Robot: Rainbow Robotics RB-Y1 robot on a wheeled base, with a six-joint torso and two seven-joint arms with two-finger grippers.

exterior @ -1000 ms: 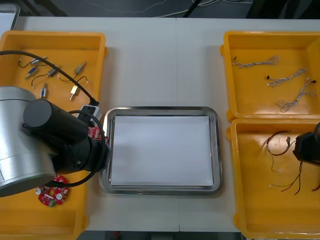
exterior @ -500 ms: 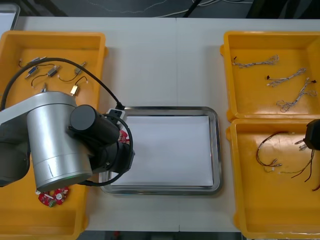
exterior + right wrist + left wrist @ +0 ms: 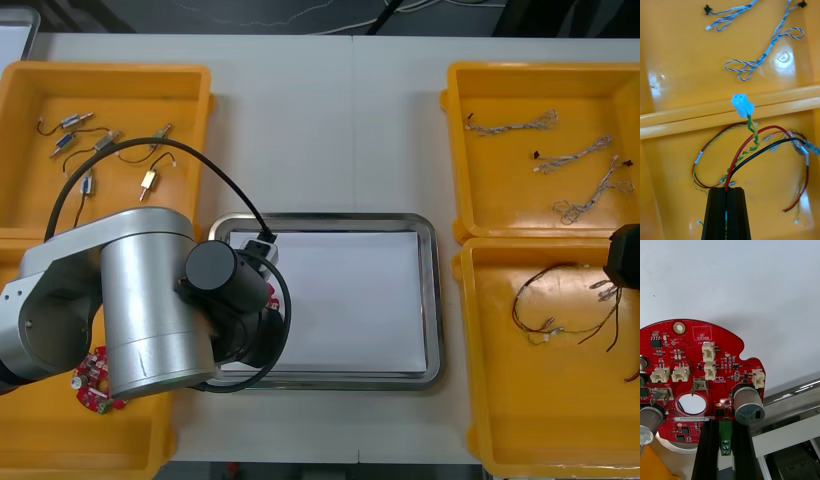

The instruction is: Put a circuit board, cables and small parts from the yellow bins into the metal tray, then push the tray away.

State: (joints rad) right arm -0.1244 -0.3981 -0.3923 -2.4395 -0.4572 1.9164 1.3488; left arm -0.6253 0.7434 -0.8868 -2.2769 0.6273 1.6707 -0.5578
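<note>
Front view, light surface (image 3: 330,120).

1. Metal tray (image 3: 432,300): white inside, midway between the left and right edges of the surface, toward its near edge.
2. Yellow bins, one at each corner of the surface: far-left bin (image 3: 130,90), near-left bin (image 3: 40,440), far-right bin (image 3: 500,190), near-right bin (image 3: 520,420).
3. Far-left bin holds small metal parts (image 3: 100,145), scattered, with thin leads.
4. Near-left bin holds a spare circuit board (image 3: 92,388), round and red, partly under the left arm (image 3: 150,300).
5. Far-right bin holds three twisted blue and white cables (image 3: 575,155), lying apart from one another.
6. Near-right bin holds red and black cables (image 3: 550,310), looped, with one end raised toward the right edge of the surface.

Left wrist view: the left claw (image 3: 725,429) is clenched on the rim of the held circuit board (image 3: 696,367), with a green terminal between the fingers. The board is over the tray's white inside, in its left part, and a tray rim is just beside the fingers.

Right wrist view: the right claw (image 3: 727,191) is over the near-right bin, fingers pressed close on the red and black cables. A yellow-green twisted strand (image 3: 751,133) with a pale plug stands up beside them.
</note>
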